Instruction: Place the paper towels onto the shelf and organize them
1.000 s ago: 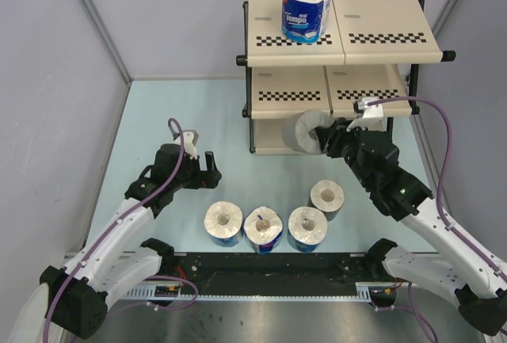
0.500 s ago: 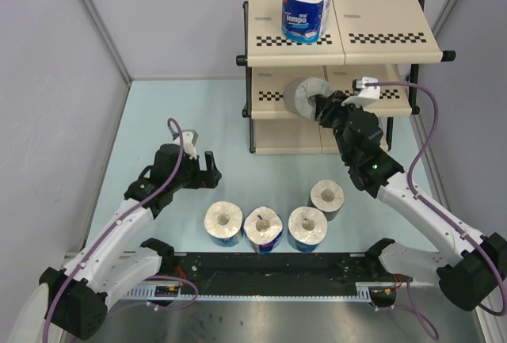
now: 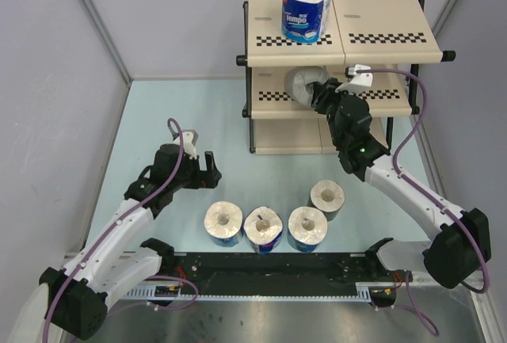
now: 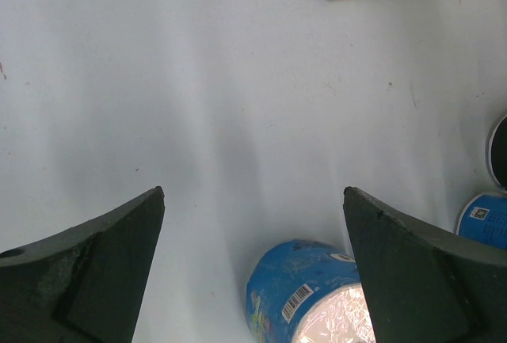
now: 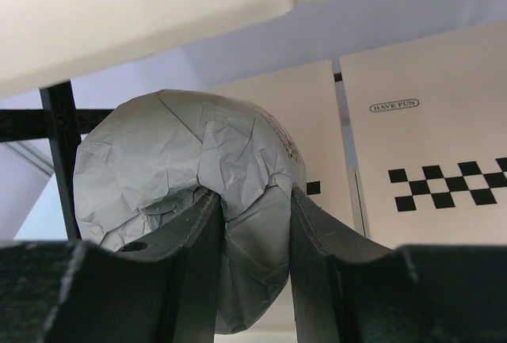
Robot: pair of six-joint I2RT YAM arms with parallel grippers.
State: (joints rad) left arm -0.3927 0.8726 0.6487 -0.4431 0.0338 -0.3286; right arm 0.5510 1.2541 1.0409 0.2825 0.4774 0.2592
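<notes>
Pale blue table (image 3: 182, 113), grey walls; grey roll held at the shelf's middle tier.

Pinched between the closed-in fingers of the right gripper (image 5: 253, 200): the crumpled grey roll (image 5: 182, 161), on its side at the front edge of the middle tier of the shelf (image 3: 380, 38), left half, under the top panel; resting on the tier or not, cannot tell. Spread wide, holding nothing: the left gripper (image 4: 253, 200), over bare table, near a blue-wrapped roll (image 4: 309, 295). Upright on the top tier, left half: one blue Tempo roll (image 3: 306, 9). Near the arm bases, cores up: three rolls in a row (image 3: 263, 228), a darker fourth (image 3: 327, 197) just behind the rightmost.
</notes>
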